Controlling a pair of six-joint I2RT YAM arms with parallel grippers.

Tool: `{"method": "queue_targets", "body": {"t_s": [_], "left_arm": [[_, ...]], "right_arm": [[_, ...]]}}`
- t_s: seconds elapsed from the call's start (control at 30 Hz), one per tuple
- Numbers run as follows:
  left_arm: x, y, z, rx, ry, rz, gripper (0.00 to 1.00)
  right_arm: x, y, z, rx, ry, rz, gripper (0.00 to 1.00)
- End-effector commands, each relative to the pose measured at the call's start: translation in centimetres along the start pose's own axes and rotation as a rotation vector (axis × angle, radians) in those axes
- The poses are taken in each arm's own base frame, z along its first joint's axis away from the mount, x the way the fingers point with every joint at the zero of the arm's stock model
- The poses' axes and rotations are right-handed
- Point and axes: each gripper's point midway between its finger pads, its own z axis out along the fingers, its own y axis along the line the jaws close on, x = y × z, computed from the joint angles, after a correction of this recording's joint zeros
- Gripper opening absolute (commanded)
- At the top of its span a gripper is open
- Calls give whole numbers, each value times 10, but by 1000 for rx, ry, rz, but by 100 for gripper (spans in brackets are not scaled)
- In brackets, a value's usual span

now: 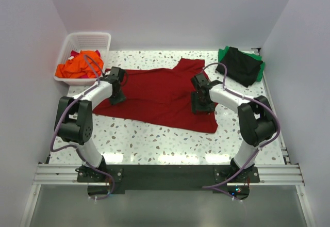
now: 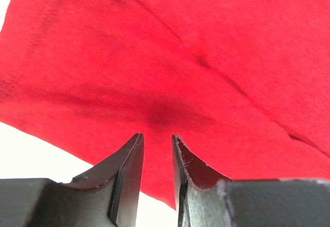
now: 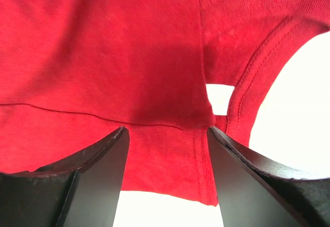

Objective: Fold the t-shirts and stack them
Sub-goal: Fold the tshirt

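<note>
Between the wide-set jaws of the right gripper (image 3: 167, 129) lies a lapped-over edge of the dark red shirt (image 1: 160, 95), with the collar (image 3: 247, 77) just to their right. Nothing is gripped. Left gripper (image 2: 157, 136): jaws narrow with a slim gap, tips just over flat cloth near the shirt's edge, no cloth seen pinched. Shirt lies spread on the table (image 1: 154, 134) between both arms. Judgement: for a square fold, both grippers should pinch through every layer at matching edges, lift evenly, and lay seam on seam.
</note>
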Motion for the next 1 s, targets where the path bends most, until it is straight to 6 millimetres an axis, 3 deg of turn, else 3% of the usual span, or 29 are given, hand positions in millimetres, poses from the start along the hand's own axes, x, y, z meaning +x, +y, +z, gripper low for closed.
{"method": "queue_targets", "body": {"t_s": [0.0, 0.2, 0.37, 0.83, 0.97], "left_arm": [[-7, 4, -2, 42, 0, 10, 33], [-1, 13, 5, 35, 34, 10, 33], [7, 27, 9, 9, 89, -16, 34], [43, 78, 15, -102, 233, -193, 38], [58, 78, 17, -96, 281, -187, 38]], "right_arm": [[0, 0, -2, -11, -15, 37, 67], [17, -2, 10, 2, 42, 35, 66], [37, -15, 18, 75, 108, 53, 65], [81, -66, 8, 350, 255, 65, 64], [97, -73, 11, 365, 297, 85, 64]]}}
